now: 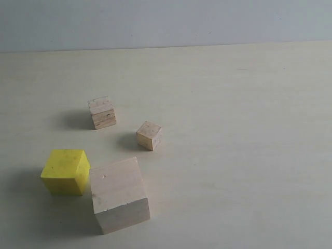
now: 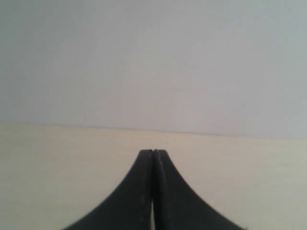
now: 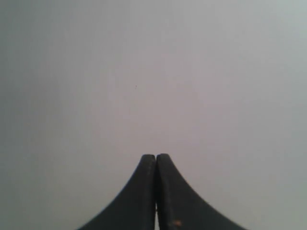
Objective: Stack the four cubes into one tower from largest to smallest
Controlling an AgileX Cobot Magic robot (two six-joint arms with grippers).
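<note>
Four cubes lie apart on the pale table [image 1: 238, 155] in the exterior view. The largest pale wood cube [image 1: 120, 195] sits near the front, with the yellow cube [image 1: 65, 171] just left of it. Behind them stand the layered plywood cube [image 1: 101, 112] and, to its right, the smallest tan cube [image 1: 149, 135]. No tower stands. Neither arm shows in the exterior view. My left gripper [image 2: 153, 152] is shut with nothing in it, facing bare table and wall. My right gripper [image 3: 156, 156] is shut and empty, facing a plain grey wall.
A grey wall [image 1: 166, 21] rises behind the table's far edge. Bare tabletop stretches across the right half and the back of the exterior view.
</note>
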